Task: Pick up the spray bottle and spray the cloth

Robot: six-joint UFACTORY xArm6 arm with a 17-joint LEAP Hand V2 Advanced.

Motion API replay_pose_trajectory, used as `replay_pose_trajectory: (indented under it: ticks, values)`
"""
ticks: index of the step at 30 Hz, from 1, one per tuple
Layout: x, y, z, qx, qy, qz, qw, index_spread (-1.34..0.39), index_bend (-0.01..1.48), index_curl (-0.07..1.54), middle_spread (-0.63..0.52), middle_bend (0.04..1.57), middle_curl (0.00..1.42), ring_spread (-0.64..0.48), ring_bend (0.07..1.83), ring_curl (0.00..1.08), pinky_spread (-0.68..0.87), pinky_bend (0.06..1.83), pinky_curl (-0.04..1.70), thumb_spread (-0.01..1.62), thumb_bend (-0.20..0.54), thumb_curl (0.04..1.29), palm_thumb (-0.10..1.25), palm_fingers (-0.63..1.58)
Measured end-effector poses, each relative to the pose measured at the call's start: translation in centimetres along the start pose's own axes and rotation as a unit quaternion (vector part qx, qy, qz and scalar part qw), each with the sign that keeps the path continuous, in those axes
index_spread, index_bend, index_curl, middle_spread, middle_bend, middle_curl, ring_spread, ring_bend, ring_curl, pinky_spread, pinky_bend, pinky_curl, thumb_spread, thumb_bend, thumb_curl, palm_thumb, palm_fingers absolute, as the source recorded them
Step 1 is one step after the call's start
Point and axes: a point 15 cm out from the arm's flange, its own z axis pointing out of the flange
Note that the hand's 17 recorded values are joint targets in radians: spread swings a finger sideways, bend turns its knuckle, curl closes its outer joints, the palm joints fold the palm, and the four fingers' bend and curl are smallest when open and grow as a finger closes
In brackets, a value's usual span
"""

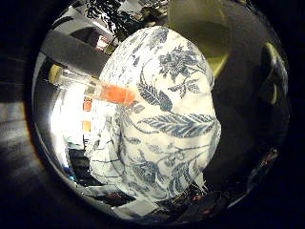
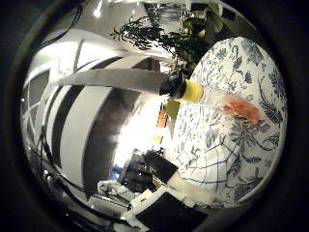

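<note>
The spray bottle has a black top, a yellow collar and a clear body with orange at its base. It seems to stand upright on a table covered with a white cloth with blue flowers. The little finger side palm view shows the bottle on the same flowered covering. A white cloth with a dark check lies on the table beside the bottle. White and black parts of my hand show at the view's edge, away from the bottle.
A leafy plant stands behind the table. A pale yellow-green round thing lies past the table's far edge. A long grey beam runs across the room behind the bottle.
</note>
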Motion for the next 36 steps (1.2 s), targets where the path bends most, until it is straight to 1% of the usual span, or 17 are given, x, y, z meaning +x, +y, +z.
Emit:
replay_pose_trajectory:
  ticks: [8, 12, 17, 20, 21, 22, 23, 24, 25, 26, 27, 28, 29, 30, 32, 33, 36]
  values:
    - [-0.5, -1.2, 2.7, -0.02, 0.009, -0.015, 1.0, -0.2, 0.16, 0.28, 0.14, 0.25, 0.36, 0.17, 0.46, 0.29, 0.35, 0.4, 0.29, 0.93, -0.03, 0.3, 0.47, 0.17]
    - [-1.2, -2.3, 4.4, -0.03, 0.02, -0.027, 0.999, -0.2, 0.16, 0.28, 0.12, 0.25, 0.37, 0.17, 0.46, 0.29, 0.35, 0.39, 0.29, 0.93, -0.03, 0.3, 0.47, 0.17]
    - [-2.0, -2.6, 6.5, -0.047, 0.019, -0.029, 0.998, -0.2, 0.16, 0.28, 0.1, 0.27, 0.37, 0.17, 0.46, 0.29, 0.35, 0.39, 0.29, 0.94, -0.027, 0.3, 0.49, 0.18]
    - [-2.2, -3.1, 7.7, -0.051, 0.03, -0.036, 0.998, -0.19, 0.16, 0.29, 0.08, 0.28, 0.37, 0.16, 0.48, 0.29, 0.34, 0.38, 0.29, 0.94, -0.026, 0.3, 0.51, 0.22]
    - [-2.3, -3.3, 8.1, -0.053, 0.032, -0.038, 0.997, -0.2, 0.18, 0.29, 0.06, 0.3, 0.38, 0.14, 0.49, 0.29, 0.34, 0.36, 0.28, 0.94, -0.023, 0.3, 0.52, 0.28]
    - [-2.4, -3.3, 8.5, -0.055, 0.034, -0.037, 0.997, -0.21, 0.19, 0.3, 0.01, 0.34, 0.39, 0.1, 0.51, 0.28, 0.31, 0.35, 0.26, 0.95, -0.007, 0.31, 0.58, 0.39]
    - [-2.7, -3.4, 9.1, -0.059, 0.034, -0.037, 0.997, -0.24, 0.23, 0.32, -0.03, 0.39, 0.41, 0.04, 0.55, 0.29, 0.26, 0.34, 0.26, 0.96, 0.011, 0.33, 0.64, 0.55]
    - [-3.0, -3.4, 9.6, -0.063, 0.034, -0.034, 0.997, -0.27, 0.26, 0.33, -0.08, 0.44, 0.43, -0.03, 0.6, 0.3, 0.18, 0.35, 0.25, 0.96, 0.006, 0.33, 0.69, 0.72]
    - [-3.4, -3.4, 10.2, -0.07, 0.033, -0.032, 0.996, -0.3, 0.26, 0.34, -0.13, 0.47, 0.44, -0.11, 0.66, 0.32, 0.07, 0.44, 0.25, 0.97, 0.002, 0.34, 0.73, 0.9]
    - [-4.0, -3.4, 11.1, -0.078, 0.032, -0.03, 0.996, -0.33, 0.27, 0.36, -0.17, 0.49, 0.46, -0.15, 0.7, 0.33, -0.03, 0.51, 0.27, 0.98, -0.003, 0.34, 0.76, 1.01]
    - [-4.5, -3.5, 11.8, -0.084, 0.031, -0.03, 0.995, -0.35, 0.37, 0.43, -0.2, 0.61, 0.52, -0.2, 0.81, 0.39, -0.17, 0.63, 0.33, 0.97, 0.0, 0.36, 0.82, 1.28]
    - [-5.0, -3.4, 12.4, -0.091, 0.03, -0.031, 0.995, -0.36, 0.45, 0.47, -0.2, 0.72, 0.56, -0.21, 0.85, 0.42, -0.23, 0.69, 0.36, 0.97, 0.0, 0.37, 0.85, 1.37]
    - [-5.4, -3.3, 12.8, -0.096, 0.028, -0.03, 0.995, -0.36, 0.52, 0.51, -0.2, 0.79, 0.59, -0.21, 0.91, 0.44, -0.27, 0.76, 0.39, 0.97, -0.002, 0.37, 0.88, 1.41]
    - [-5.6, -3.2, 13.1, -0.101, 0.026, -0.031, 0.994, -0.35, 0.65, 0.57, -0.19, 0.9, 0.62, -0.21, 0.99, 0.48, -0.3, 0.88, 0.44, 0.95, -0.007, 0.39, 0.93, 1.43]
    - [-6.2, -2.9, 13.7, -0.113, 0.024, -0.036, 0.993, -0.33, 0.79, 0.64, -0.17, 0.99, 0.65, -0.21, 1.09, 0.52, -0.3, 1.0, 0.5, 0.93, -0.013, 0.41, 0.95, 1.4]
    - [-6.5, -2.8, 14.0, -0.118, 0.022, -0.038, 0.992, -0.31, 0.88, 0.69, -0.17, 1.07, 0.67, -0.21, 1.16, 0.54, -0.29, 1.08, 0.54, 0.92, -0.014, 0.42, 0.97, 1.36]
    - [-7.2, -2.5, 14.4, -0.125, 0.015, -0.034, 0.991, -0.28, 0.99, 0.74, -0.15, 1.17, 0.7, -0.2, 1.26, 0.59, -0.26, 1.19, 0.61, 0.91, -0.013, 0.45, 1.0, 1.29]
